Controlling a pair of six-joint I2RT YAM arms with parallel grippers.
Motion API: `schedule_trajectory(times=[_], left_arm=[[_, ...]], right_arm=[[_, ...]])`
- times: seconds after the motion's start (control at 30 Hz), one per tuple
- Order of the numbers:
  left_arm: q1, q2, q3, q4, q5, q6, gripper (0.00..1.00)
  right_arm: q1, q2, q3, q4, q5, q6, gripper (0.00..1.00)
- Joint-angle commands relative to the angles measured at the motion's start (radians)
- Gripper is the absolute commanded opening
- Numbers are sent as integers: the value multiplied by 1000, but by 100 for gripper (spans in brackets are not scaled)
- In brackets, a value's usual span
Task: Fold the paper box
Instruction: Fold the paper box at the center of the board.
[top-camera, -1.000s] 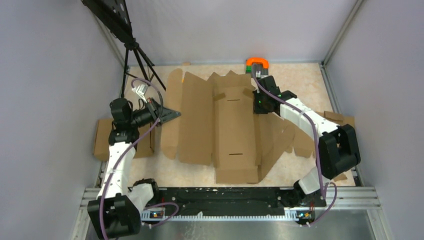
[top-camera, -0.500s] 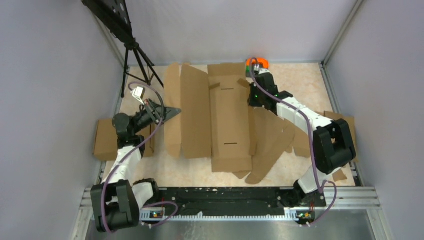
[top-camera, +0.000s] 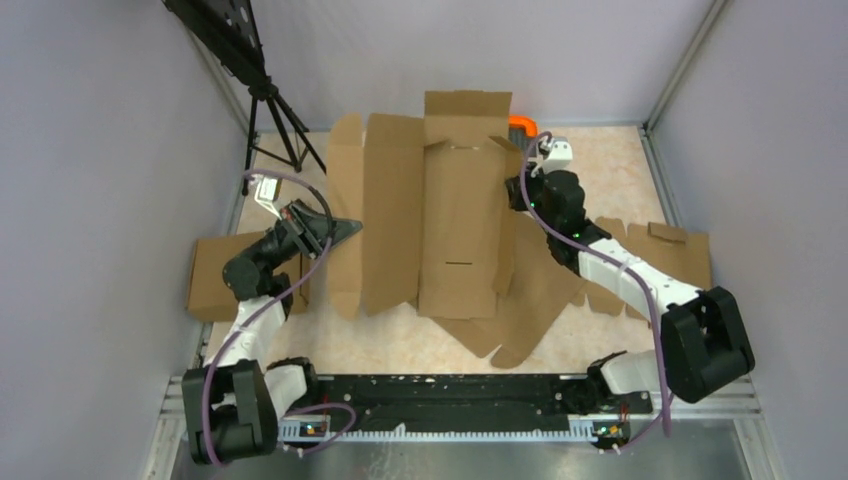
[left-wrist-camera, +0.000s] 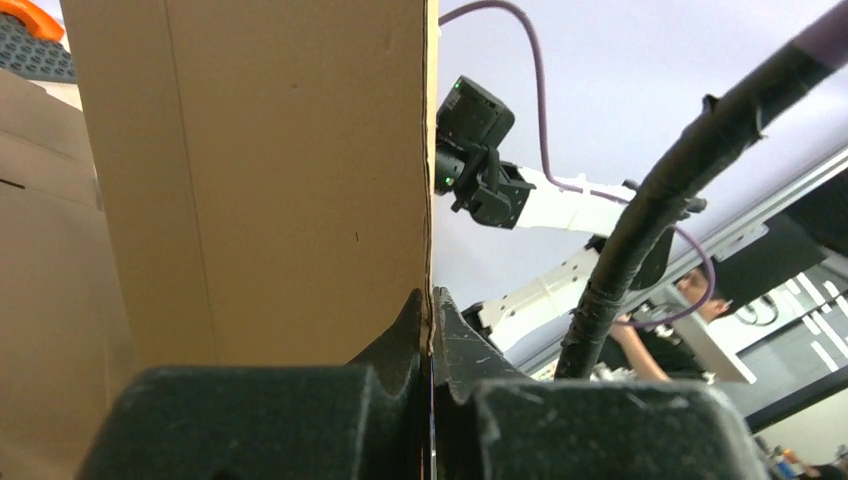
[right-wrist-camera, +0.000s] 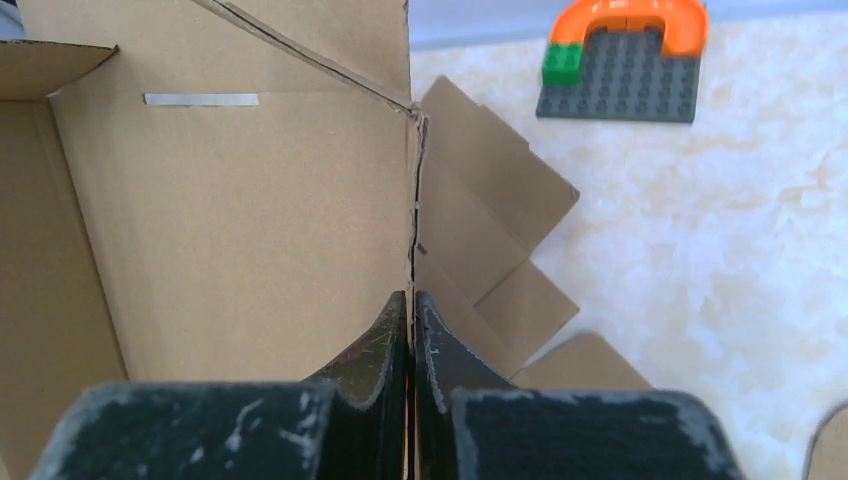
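The paper box (top-camera: 440, 220) is a large brown die-cut sheet in the middle of the table, its panels partly raised and its far flap (top-camera: 467, 105) standing up. My left gripper (top-camera: 353, 227) is shut on the sheet's left edge. In the left wrist view that edge of the box (left-wrist-camera: 260, 170) runs straight up from between the closed left gripper (left-wrist-camera: 430, 303). My right gripper (top-camera: 512, 190) is shut on the box's right wall. The right wrist view shows the right gripper (right-wrist-camera: 411, 300) pinching the wall's edge, with the box (right-wrist-camera: 240, 220) to its left.
A smaller cardboard slab (top-camera: 205, 280) lies by the left wall under the left arm. Cardboard scraps (top-camera: 670, 245) lie at the right. A grey brick plate with an orange arch (right-wrist-camera: 620, 70) sits at the back. A black tripod (top-camera: 275, 110) stands at the back left.
The box has shifted toward the back wall and risen, and its far flap now stands upright. The right arm swung outward and rose; the left arm dropped, both still gripping.
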Motion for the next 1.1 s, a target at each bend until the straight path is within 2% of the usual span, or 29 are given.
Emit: schedule_trajectory(times=[0.0,0.1,0.23,0.33,0.43,0.63,0.77,0.83,0.93,1.07], left_arm=[[-25,-90,-74,23,-10,195,0],[-28,-134,-119,19,-35,271,0],[-37,-136,-151,144,-48,247,0],[-65,-119,-162,210,-41,253,0],[-89,-119,-168,208,-34,292,0],[-93,-136,-192,73,-37,385,0],[-94,-200,-199,-174,-32,514,0],[-94,-250,-184,-408,-32,642,0],[-97,-335,-129,-865,-79,899,0],[-107,-396,-108,-1031,-146,984,2]], right_arm=[[6,-45,-57,269,-5,-70,0],[18,-64,-107,371,-2,-108,0],[38,-85,-161,470,29,-172,0],[40,-105,-234,623,17,-206,0],[49,-126,-290,769,-2,-251,0],[52,-122,-334,813,-7,-285,0],[63,-105,-407,907,-1,-340,0],[67,-104,-431,917,4,-353,0],[69,-105,-461,921,-7,-354,0],[74,-86,-498,983,-9,-368,0]])
